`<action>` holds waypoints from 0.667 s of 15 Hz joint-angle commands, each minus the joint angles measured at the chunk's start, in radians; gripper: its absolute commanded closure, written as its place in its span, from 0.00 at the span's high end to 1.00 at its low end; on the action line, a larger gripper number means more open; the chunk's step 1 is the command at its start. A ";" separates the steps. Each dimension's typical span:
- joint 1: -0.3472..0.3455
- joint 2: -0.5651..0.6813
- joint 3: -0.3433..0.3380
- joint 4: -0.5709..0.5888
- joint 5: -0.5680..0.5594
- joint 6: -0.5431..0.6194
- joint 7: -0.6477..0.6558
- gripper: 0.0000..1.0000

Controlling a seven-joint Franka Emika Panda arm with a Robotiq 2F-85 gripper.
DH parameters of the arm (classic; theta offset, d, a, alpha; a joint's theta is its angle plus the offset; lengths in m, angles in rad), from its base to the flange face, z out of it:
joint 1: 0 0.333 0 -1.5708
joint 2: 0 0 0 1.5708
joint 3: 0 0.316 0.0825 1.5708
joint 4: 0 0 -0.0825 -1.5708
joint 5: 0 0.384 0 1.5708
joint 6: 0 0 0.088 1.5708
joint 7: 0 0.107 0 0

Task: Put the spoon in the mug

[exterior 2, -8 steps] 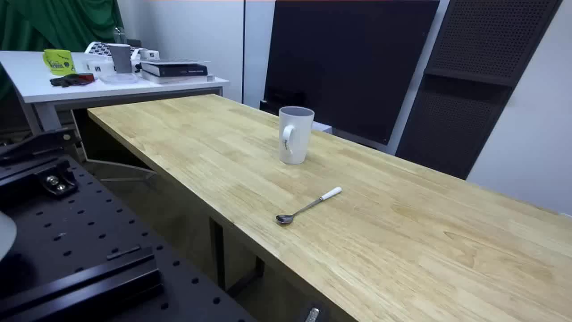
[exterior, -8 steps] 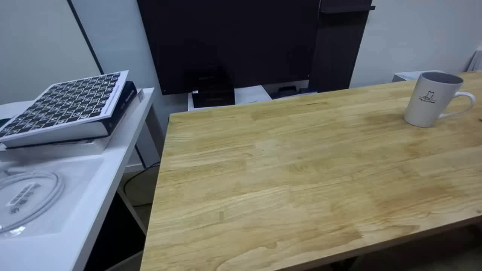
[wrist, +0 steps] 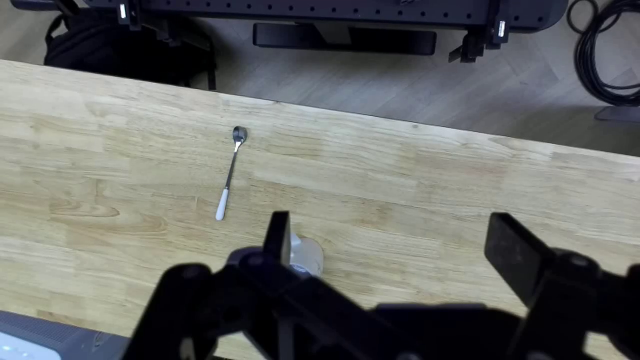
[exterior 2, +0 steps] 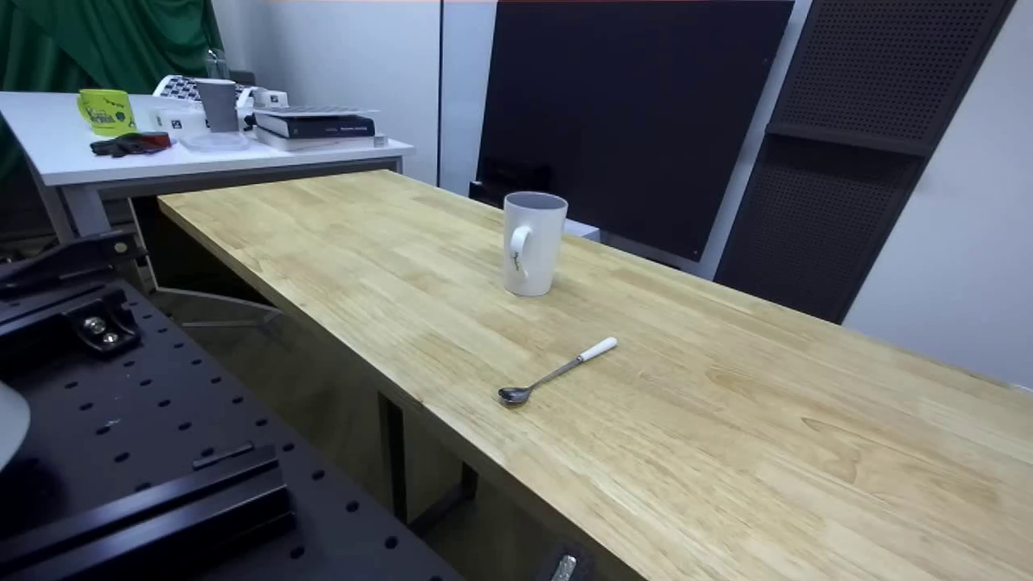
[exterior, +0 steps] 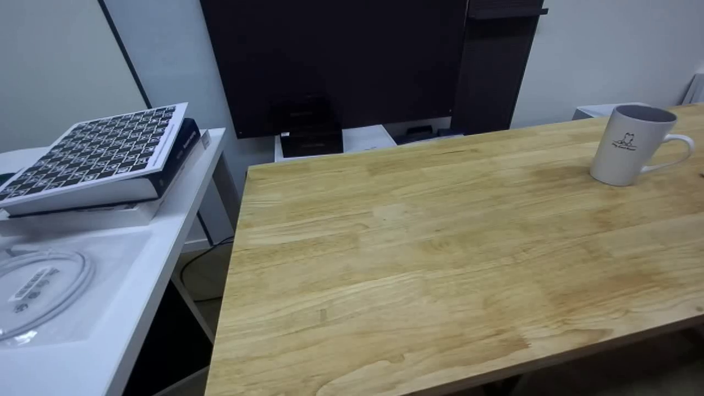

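Observation:
The spoon (exterior 2: 562,369) lies flat on the wooden table in an exterior view. It has a silvery bowl and shaft and a white handle end. It also lies left of centre in the wrist view (wrist: 231,170). The white mug (exterior 2: 539,254) stands upright on the table, with its handle toward that camera. It also stands at the right in an exterior view (exterior: 627,151), with dark lettering showing. My gripper (wrist: 391,220) is open and empty above the table, in the wrist view only. Its left finger hides part of the mug (wrist: 309,255). The spoon lies beyond that finger, apart from it.
A black perforated platform (exterior 2: 242,387) stands across a floor gap from the table (exterior 2: 387,266). A white side table (exterior 2: 105,165) holds books (exterior 2: 319,127), a yellow-green mug (exterior 2: 107,111) and a grey cup (exterior 2: 218,105). A dark screen (exterior: 352,60) stands behind the table.

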 commanded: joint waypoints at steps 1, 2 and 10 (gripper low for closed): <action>0.016 0.003 -0.012 0.002 -0.007 -0.002 0.007 1.00; 0.006 -0.008 -0.019 -0.010 -0.020 0.000 0.008 1.00; -0.173 -0.235 -0.203 -0.178 -0.113 0.071 0.034 1.00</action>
